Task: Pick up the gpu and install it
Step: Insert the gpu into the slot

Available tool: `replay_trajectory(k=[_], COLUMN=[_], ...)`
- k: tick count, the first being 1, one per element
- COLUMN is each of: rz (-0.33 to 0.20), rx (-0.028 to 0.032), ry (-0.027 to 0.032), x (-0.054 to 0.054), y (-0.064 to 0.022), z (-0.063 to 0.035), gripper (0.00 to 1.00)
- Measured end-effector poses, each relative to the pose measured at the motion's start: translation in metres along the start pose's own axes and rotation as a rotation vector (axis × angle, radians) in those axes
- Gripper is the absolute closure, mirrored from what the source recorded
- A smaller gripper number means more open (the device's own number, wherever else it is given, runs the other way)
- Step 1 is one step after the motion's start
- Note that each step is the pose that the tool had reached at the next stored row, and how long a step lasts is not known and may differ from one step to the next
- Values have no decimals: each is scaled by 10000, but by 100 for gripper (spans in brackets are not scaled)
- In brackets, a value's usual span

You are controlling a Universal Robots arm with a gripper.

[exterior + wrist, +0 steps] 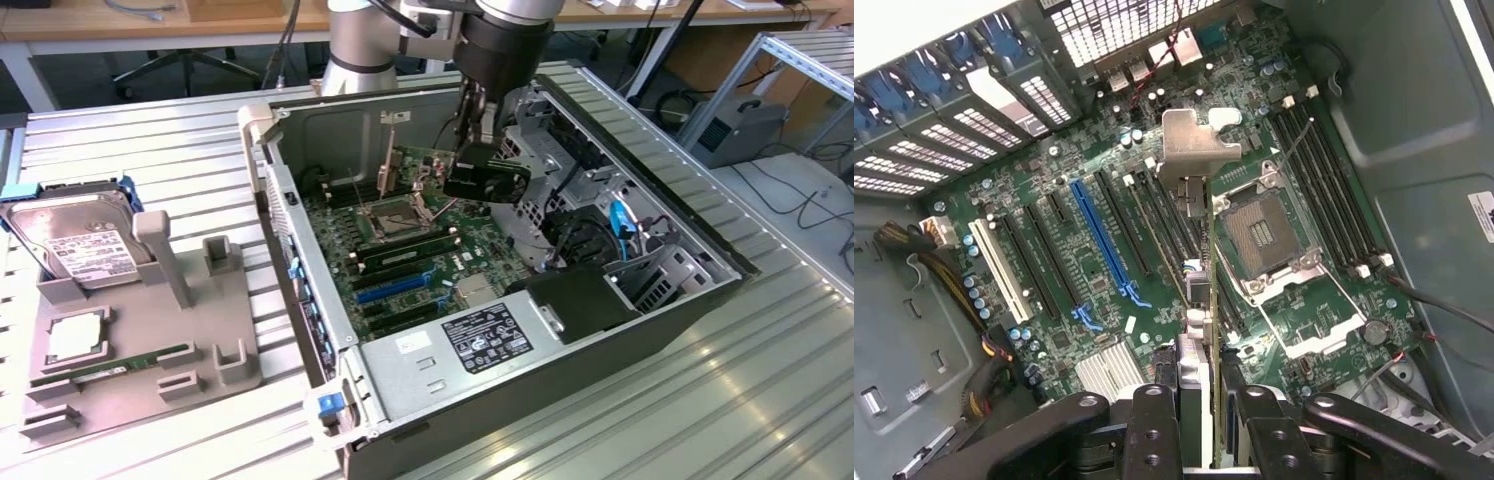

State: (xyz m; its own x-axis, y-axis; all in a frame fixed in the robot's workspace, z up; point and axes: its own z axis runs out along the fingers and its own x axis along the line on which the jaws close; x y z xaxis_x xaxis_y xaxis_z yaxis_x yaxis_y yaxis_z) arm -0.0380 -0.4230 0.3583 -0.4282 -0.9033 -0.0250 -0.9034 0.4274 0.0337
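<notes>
The gpu (1197,300) is seen edge-on in the wrist view, a thin dark card with its silver bracket (1194,150) at the far end. My gripper (1199,405) is shut on it, one black finger (1154,430) on each side. The card hangs above the motherboard, over the black slots between the blue slot (1104,240) and the open CPU socket (1264,235), and is not touching the board. In the exterior view the gripper (481,150) reaches down into the open computer case (400,385), with the black gpu (483,180) below it.
On the exterior view's left a grey fixture (160,300) holds a silver hard drive (83,245), a CPU (74,335) and a green memory stick (114,365). Drive cages and cables (614,240) crowd the case's side toward the exterior view's right. Blue-tabbed rear slot covers (944,90) line one case wall.
</notes>
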Motion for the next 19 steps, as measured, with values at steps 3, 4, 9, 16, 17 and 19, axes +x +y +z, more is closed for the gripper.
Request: replay_trajectory(k=[3, 4, 9, 16, 17, 19], rz=[-32, -45, -96, -161, -171, -192], rx=[-1, -1, -3, -4, -4, -5], ry=[2, 2, 3, 5, 6, 6], x=[0, 0, 0, 0, 0, 0], y=[0, 0, 0, 0, 0, 0], z=[0, 1, 2, 3, 3, 4], gripper=[73, 73, 73, 73, 73, 73])
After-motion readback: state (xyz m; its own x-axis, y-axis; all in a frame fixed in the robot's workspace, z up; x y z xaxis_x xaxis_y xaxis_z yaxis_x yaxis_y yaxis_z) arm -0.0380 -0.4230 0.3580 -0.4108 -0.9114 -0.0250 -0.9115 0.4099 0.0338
